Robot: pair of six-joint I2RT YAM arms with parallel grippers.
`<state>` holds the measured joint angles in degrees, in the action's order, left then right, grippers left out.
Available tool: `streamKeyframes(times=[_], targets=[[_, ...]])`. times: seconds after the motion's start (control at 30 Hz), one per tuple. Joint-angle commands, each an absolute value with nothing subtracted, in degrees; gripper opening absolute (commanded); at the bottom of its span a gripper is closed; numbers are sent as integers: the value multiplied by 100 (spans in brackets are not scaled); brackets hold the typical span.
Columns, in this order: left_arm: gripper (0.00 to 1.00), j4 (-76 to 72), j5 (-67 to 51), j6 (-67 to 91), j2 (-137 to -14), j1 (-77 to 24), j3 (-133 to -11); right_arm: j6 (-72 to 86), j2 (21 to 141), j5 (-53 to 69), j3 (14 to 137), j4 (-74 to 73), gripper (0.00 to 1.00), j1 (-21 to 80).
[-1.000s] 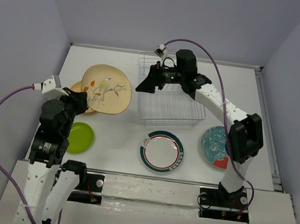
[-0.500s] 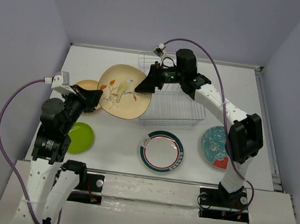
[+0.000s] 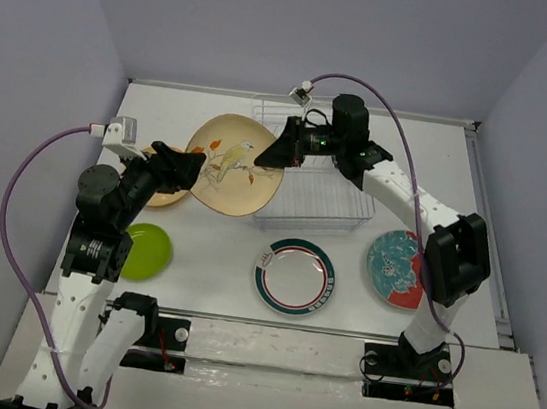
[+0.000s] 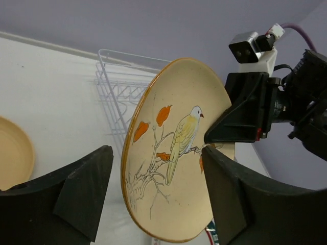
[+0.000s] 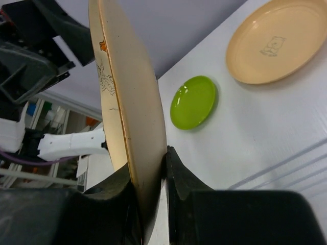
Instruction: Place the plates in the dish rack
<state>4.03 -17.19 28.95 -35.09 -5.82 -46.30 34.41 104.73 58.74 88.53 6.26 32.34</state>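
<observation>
Shows the cream bird plate [image 3: 233,164] on edge above the counter [image 3: 217,248] at nine o'clock of the dish rack [image 3: 325,196], newly pinched at its rim by the right claw [image 3: 278,155], just let go by the left claw [image 3: 186,166], now spread wide, ready for racking.

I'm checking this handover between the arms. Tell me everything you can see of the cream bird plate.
The bird plate is round, cream and glossy like glazed ceramic, with a thin brown rim and a painted yellow bird on a branch with orange leaves. It hangs in the air on edge, tilted, by the left end of the dish rack. The right gripper is shut on its rim; the left gripper stands open around the opposite edge.
</observation>
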Motion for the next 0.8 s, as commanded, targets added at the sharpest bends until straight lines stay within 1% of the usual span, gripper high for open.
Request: streamKeyframes(times=[0.0,0.03,0.07,0.13,0.17,0.2,0.23,0.3,0.33,0.37,0.43,0.5,0.6,0.77], targets=[[91,569,-1619,2051,-3638,-606,-5159,3122,9721,4390,9166,170,7,2918],[96,667,-1539,1935,-3656,-606,-5116,2668,9660,3333,9437,-616,7,2918],[99,711,-1442,1838,-3621,-606,-5054,2524,9590,2844,9553,-876,7,2918],[99,738,-1170,1732,-3542,-624,-4757,2269,9536,1973,9694,-1333,7,2918],[99,695,-1012,1723,-3446,-641,-4624,2215,9554,1038,9877,-1466,7,2918],[99,599,-924,1697,-3393,-676,-4510,2163,9580,593,9992,-1598,7,2918],[99,519,-810,1661,-3340,-755,-4204,2014,9632,-264,10124,-1878,7,2918],[99,352,-354,1556,-3208,-826,-3851,1829,9807,-1103,10527,-2073,7,2918],[99,587,-308,1521,-3269,-826,-3963,1611,9861,-1455,10634,-2161,7,2918],[99,624,-255,1433,-3304,-913,-3999,1487,9983,-2129,10826,-2188,7,2918],[99,493,-316,1459,-3270,-1002,-3955,1101,10168,-2922,11064,-2206,7,2918],[99,492,-317,1433,-3278,-1107,-3955,732,10518,-3311,11493,-2250,7,2918],[99,536,-141,1415,-3217,-1230,-3955,414,10827,-3927,11812,-2312,7,2918],[99,562,-88,1415,-3173,-1301,-3981,70,11408,-4219,12252,-2303,7,2918]])
